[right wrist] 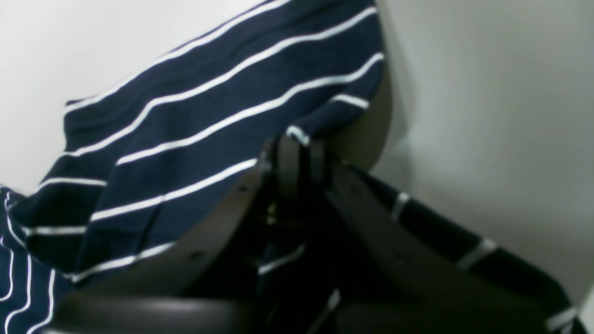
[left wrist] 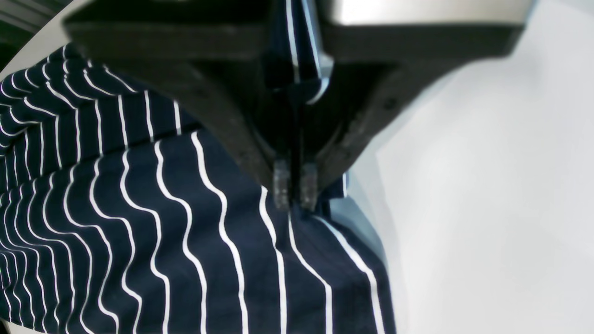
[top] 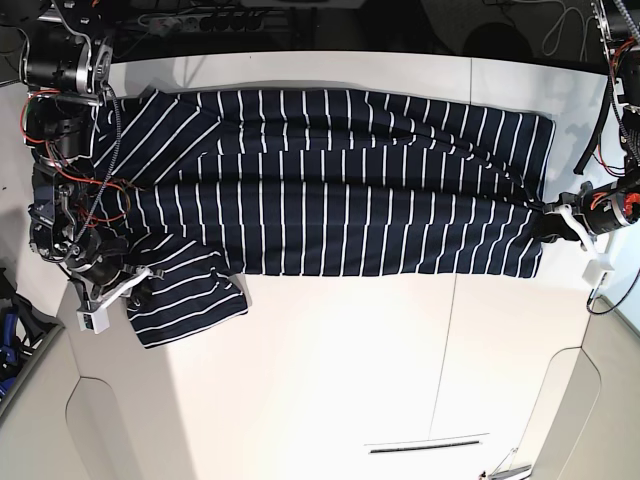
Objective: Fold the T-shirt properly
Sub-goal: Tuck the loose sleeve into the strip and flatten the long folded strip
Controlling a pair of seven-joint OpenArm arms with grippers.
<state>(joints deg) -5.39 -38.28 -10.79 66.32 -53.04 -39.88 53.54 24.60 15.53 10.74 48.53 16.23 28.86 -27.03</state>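
The T-shirt (top: pixel 330 180), dark navy with thin white stripes, lies spread lengthwise across the white table (top: pixel 340 360). My left gripper (top: pixel 545 222) is at the shirt's right end and is shut on the cloth. In the left wrist view its tips (left wrist: pixel 294 190) pinch the T-shirt (left wrist: pixel 139 222), and a fold runs up between the fingers. My right gripper (top: pixel 145 283) sits at the lower-left sleeve. In the right wrist view it (right wrist: pixel 299 148) is shut on an edge of the T-shirt (right wrist: pixel 209 120), with striped cloth draped around the fingers.
The arms and their wiring (top: pixel 70 150) crowd the left and right edges of the table. A narrow slot (top: pixel 425 445) marks the tabletop near the front.
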